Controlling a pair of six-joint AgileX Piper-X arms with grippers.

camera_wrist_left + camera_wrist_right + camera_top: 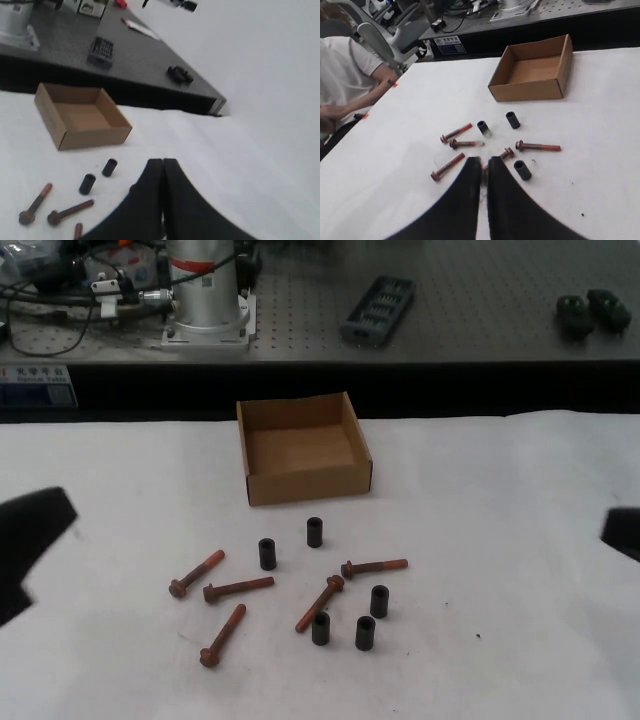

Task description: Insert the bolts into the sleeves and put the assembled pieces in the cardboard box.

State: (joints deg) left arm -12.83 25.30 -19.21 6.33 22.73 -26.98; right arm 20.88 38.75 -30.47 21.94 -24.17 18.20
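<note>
High view showed the cardboard box (310,483) sitting open on the white bench (500,640), on the far side of the pile. Closer in, five rusty bolts (238,589) lay flat, and five black sleeves (267,554) sat among them. Every bolt lay outside the sleeves, and none of the pieces were in the box.

Left wrist view showed the left jaws pressed together, holding nothing. Two sleeves and a few bolts lay near them, off to one side and not touching them. The box sat farther away, past those sleeves.

Right wrist view showed the right jaws almost together, with just a thin gap between the tips. They held nothing. The pile lay right in front of the tips. One bolt was just beyond them, and one sleeve was just beside them. The box was well past the pile.
</note>
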